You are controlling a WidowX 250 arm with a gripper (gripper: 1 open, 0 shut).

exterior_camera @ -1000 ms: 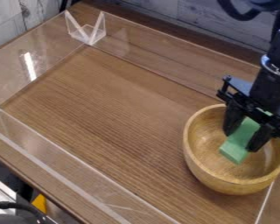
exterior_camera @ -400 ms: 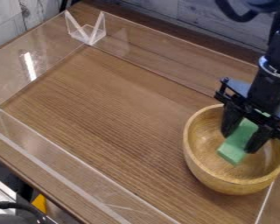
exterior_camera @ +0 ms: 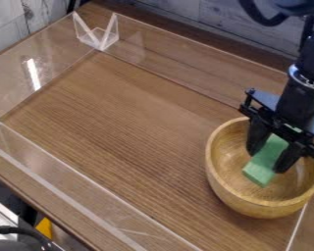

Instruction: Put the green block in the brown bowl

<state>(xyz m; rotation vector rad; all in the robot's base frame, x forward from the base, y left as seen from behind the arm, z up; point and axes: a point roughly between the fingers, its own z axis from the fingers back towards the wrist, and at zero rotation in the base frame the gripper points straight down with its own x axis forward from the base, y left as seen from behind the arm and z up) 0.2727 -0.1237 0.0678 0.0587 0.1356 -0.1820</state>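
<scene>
Block (exterior_camera: pixel 265 161), the green one, is sitting inside the brown bowl (exterior_camera: pixel 232 194), tilted, w/ its far end btwn my gripper's (exterior_camera: pixel 275 143) fingers & its near end low in the bowl. I'm reaching down over the bowl's far side, fingers partway apart around the block; can't tell if I'm gripping it or just straddling it. Bowl is resting on the wooden table (exterior_camera: pixel 121 118), near right
</scene>
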